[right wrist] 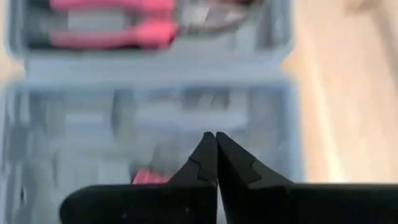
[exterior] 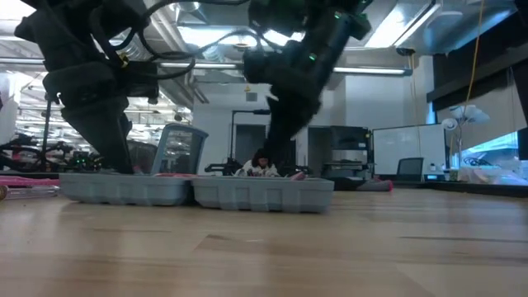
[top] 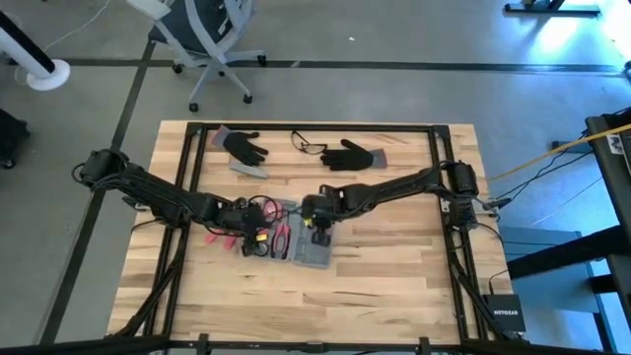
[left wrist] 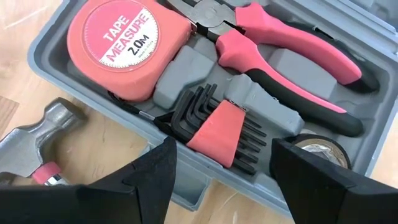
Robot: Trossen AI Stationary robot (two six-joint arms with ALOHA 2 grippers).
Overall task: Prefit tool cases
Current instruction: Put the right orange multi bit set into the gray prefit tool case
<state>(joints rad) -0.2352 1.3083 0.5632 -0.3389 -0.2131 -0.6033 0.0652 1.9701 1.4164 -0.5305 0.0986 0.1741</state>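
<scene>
Grey-blue hinged plastic tool case [top: 296,240] lies open and flat near the middle of the wooden table [top: 394,286]; both halves side by side in the low view, long axis of each half running roughly toward the table's near edge in the high view.

Left gripper [left wrist: 221,177]: over the case half that already holds tools, fingers [left wrist: 140,180] spread well apart, nothing between them. Straight ahead of the fingers, seated in moulded slots: pink round tape measure [left wrist: 127,46], pink-and-black pliers [left wrist: 292,56], black hex keys in a pink holder [left wrist: 214,127], roll of dark tape [left wrist: 320,152] at the case rim. Steel hammer head [left wrist: 40,134] rests on the table just outside this half.

Right gripper [right wrist: 214,165]: above the other case half, fingers pressed together, holding nothing visible. A pink object [right wrist: 149,176] sits in the case just beside the fingertips; cannot tell which tool, or whether they touch it.

Judgement: left gripper is the one with jaws ready to take a loose tool; the hammer lies outside the case wall beside it, so the coming move likely turns on reaching off the case toward that side.

Hard to make out: loose pink-handled tools beside the case under the left arm in the high view; right-half slots are blurred. Black gloves [top: 246,148] lie well apart from the case, at the far edge
</scene>
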